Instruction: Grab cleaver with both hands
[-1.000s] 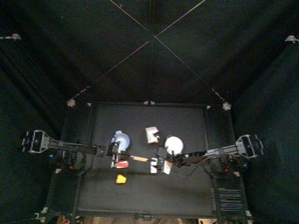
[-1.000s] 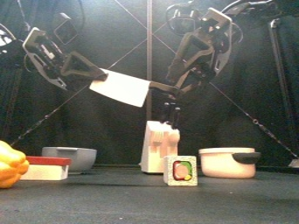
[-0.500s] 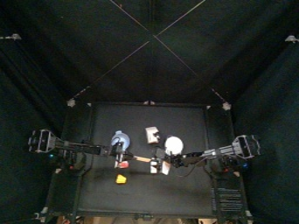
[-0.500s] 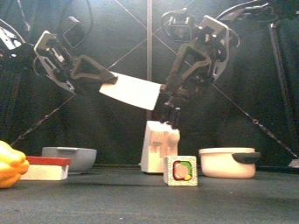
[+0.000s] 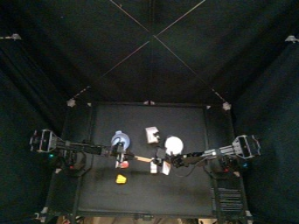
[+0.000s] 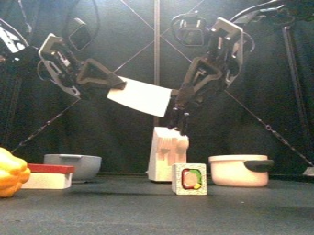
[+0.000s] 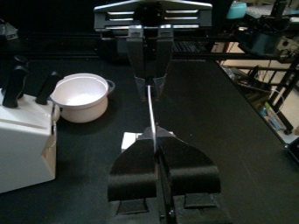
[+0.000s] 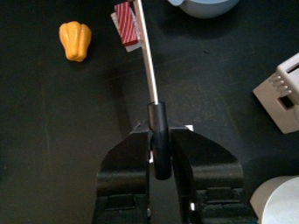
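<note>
While the left gripper (image 7: 163, 171) is clamping one end of the cleaver (image 6: 139, 96) between nearly closed jaws, the right gripper (image 8: 158, 149) is pinching the dark handle at the other end, its jaws drawn in narrow around it. Both arms are holding the cleaver high above the table (image 6: 147, 211), mid-scene, its pale blade hanging flat toward the front and tilting slightly down to the right. In each wrist view the blade is showing edge-on as a thin line running to the opposite gripper. Below it a white knife block (image 6: 168, 154) is standing on the table, with a small sushi-patterned block just in front. A white pot (image 6: 240, 170) is sitting to the right. To the left are lying a grey bowl (image 6: 72, 165), a red block (image 6: 50, 174) and a yellow pepper (image 6: 10, 173) nearest the front.
</note>
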### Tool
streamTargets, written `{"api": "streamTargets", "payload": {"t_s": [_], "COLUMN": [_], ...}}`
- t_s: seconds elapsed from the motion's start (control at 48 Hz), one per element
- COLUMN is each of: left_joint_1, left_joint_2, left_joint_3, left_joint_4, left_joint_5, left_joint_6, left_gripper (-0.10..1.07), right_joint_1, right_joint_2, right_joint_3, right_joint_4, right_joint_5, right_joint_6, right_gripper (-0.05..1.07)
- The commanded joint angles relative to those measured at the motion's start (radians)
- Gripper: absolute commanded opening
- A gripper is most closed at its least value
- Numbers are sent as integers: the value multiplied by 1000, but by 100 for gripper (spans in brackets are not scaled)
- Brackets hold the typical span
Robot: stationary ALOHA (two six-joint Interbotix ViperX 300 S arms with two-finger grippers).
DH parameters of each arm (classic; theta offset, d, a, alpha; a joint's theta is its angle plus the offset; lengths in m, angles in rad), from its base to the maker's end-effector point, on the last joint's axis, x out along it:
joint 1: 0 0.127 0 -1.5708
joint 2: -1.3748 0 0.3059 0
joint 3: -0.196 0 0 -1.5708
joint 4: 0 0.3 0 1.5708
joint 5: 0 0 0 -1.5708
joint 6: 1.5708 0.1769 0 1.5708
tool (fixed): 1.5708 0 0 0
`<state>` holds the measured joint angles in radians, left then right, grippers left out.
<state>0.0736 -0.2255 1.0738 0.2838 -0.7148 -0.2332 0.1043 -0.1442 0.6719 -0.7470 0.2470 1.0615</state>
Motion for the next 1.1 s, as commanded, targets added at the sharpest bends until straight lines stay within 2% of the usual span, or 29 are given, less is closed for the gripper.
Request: {"api": "streamTargets", "payload": {"t_s": [0.0,0.583,1.083], "left_joint_1": [0,-6,-2], "left_joint_2": [3,78,117], "left_joint_3": [-17,-29,-46], "left_joint_4": [2,94,97], "left_joint_5": [-9,-2,0], "left_joint_6": [-2,-3,-2], "left_gripper": [23,23,23], "right_joint_1": [-3,-8,-25], "right_joint_2": [-43,-86,-81], "right_joint_3": [3,55,81], "right_joint_4": [3,3,8], "right_joint_5": [3,3,12], "right_joint_6": [3,5,5], "right_gripper": [38,36,36]}}
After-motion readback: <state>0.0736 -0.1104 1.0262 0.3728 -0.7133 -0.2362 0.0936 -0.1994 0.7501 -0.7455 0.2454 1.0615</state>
